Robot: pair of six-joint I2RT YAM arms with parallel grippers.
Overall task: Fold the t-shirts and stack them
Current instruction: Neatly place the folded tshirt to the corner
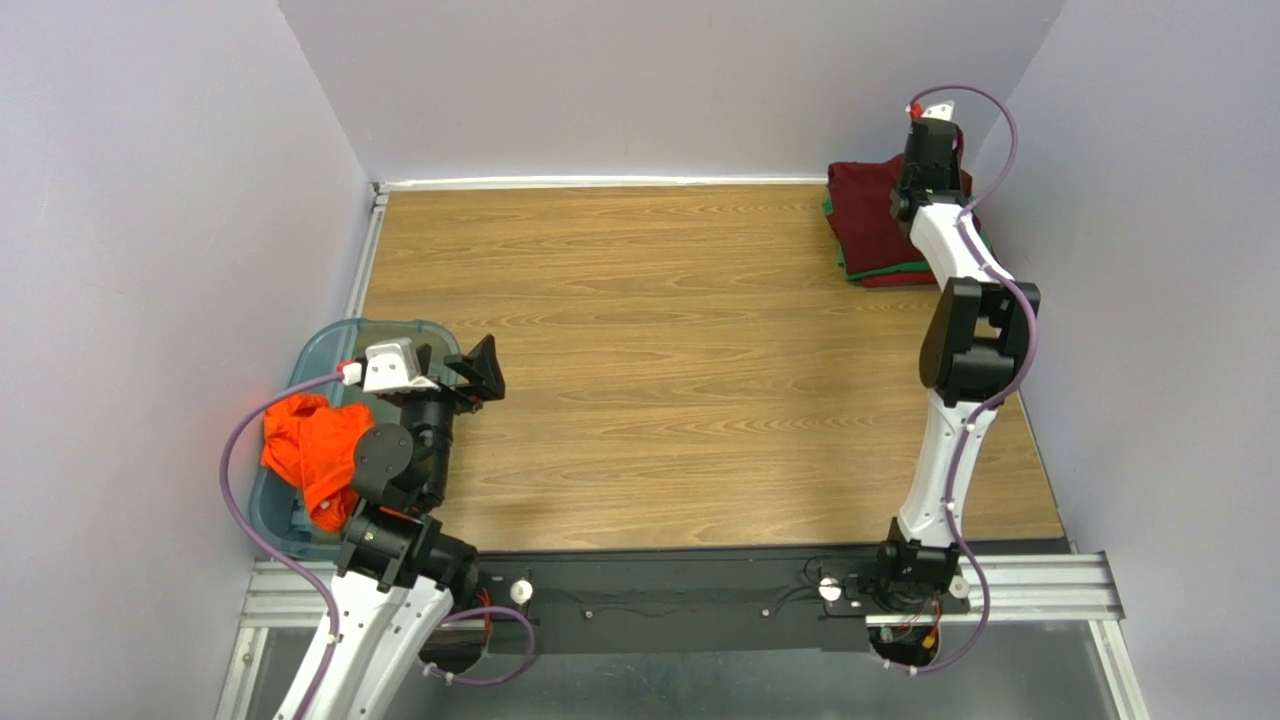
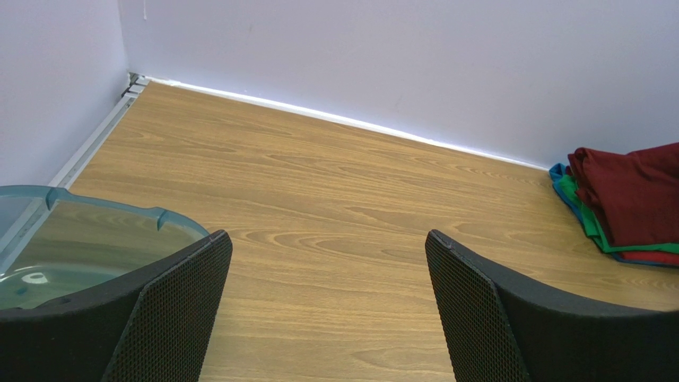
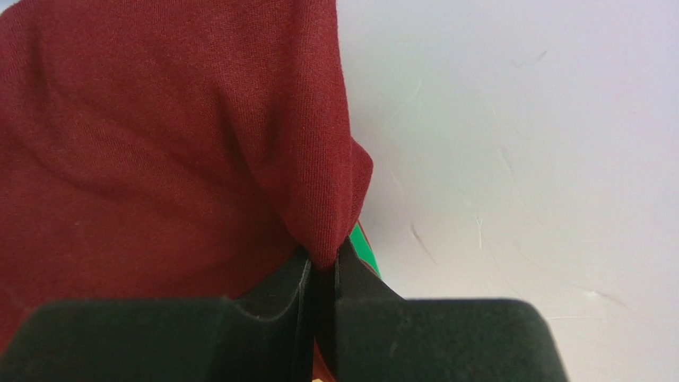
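Holding Maroon Cloth at the Far Corner: Room Inventory

Near edge: metal rail (image 1: 1052,588) carrying both arm bases.

Near left: clear teal bin (image 1: 334,333) at the table's left edge. One bright orange t-shirt (image 1: 308,443) lies crumpled inside, partly hidden by the left arm.

Left gripper (image 1: 484,368): just beside the bin, jaws spread wide, bare wood showing between them.

Middle: wood-grain table (image 1: 676,345), with pale grey walls (image 1: 676,75) on three sides and a white strip along the far seam.

Far right corner: folded stack against the wall. The dark maroon t-shirt (image 1: 863,203) is on top, with a green t-shirt (image 1: 890,276) showing beneath. A red edge (image 2: 653,257) and a blue edge (image 2: 559,170) sit lower down, too thin to make out further.

Right gripper (image 3: 323,259): jaws pinched tight on a fold of the maroon shirt. Its fingers are hidden under the wrist in the overhead view.
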